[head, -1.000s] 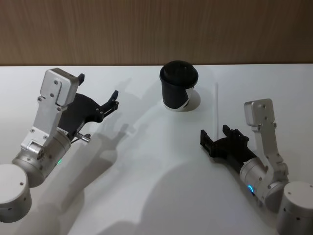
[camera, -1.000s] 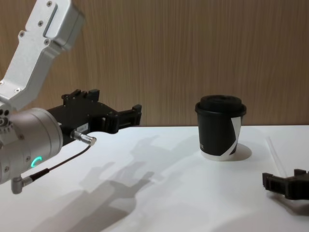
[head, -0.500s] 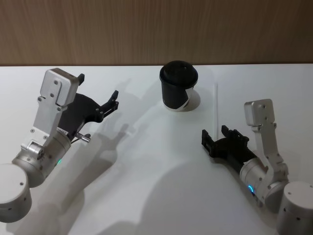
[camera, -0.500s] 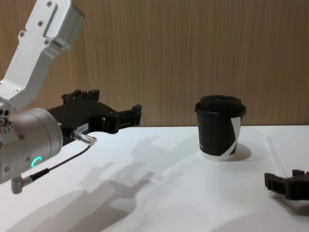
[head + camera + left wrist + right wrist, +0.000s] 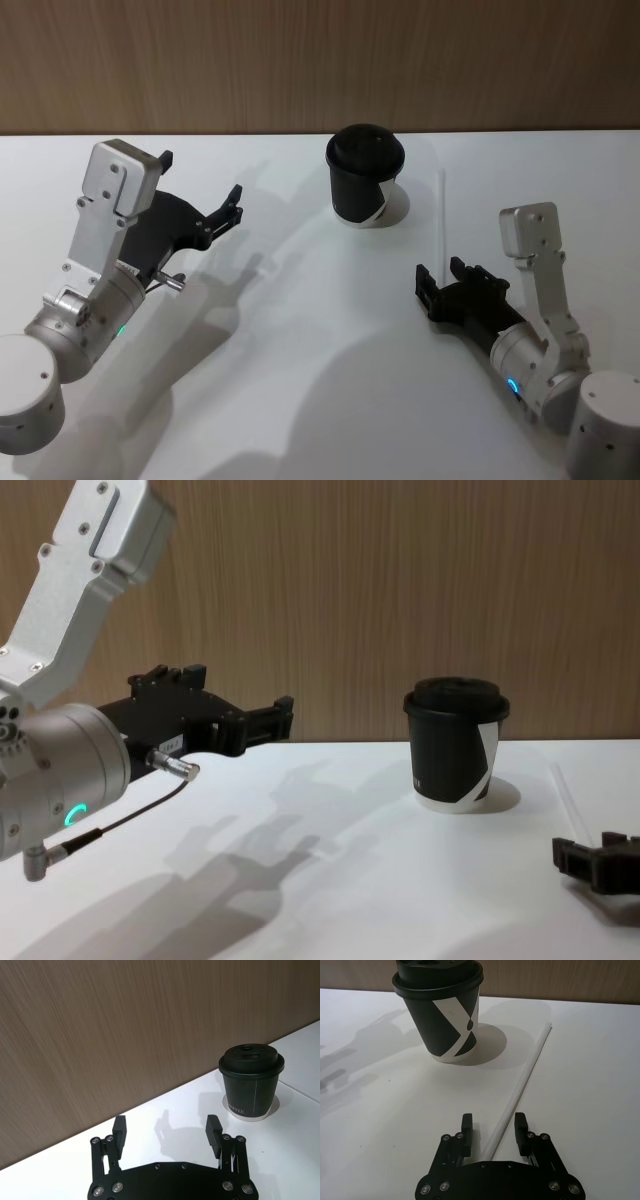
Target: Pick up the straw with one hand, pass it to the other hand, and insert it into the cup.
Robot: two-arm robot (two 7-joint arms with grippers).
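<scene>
The black cup point(image 5: 365, 186) with its black lid stands at the back middle of the white table, and shows too as the cup point(image 5: 441, 1014), the cup point(image 5: 251, 1087) and the cup point(image 5: 455, 745). The thin white straw point(image 5: 441, 215) lies flat to its right, pointing away from me. My right gripper point(image 5: 440, 272) is low at the straw's near end. In the right wrist view this gripper point(image 5: 493, 1127) is open and the straw point(image 5: 527, 1067) runs between its fingers without being pinched. My left gripper point(image 5: 235, 205) hovers open and empty on the left, seen also as the left gripper point(image 5: 166, 1132).
The white table point(image 5: 300, 400) ends at a brown wood-grain wall point(image 5: 320, 60) behind the cup. A thin black cable with a metal plug point(image 5: 175, 767) hangs off my left wrist. Arm shadows fall across the table's middle.
My right gripper has stayed in place and partly closed its fingers at the straw's near end. The left arm, cup and straw have not moved.
</scene>
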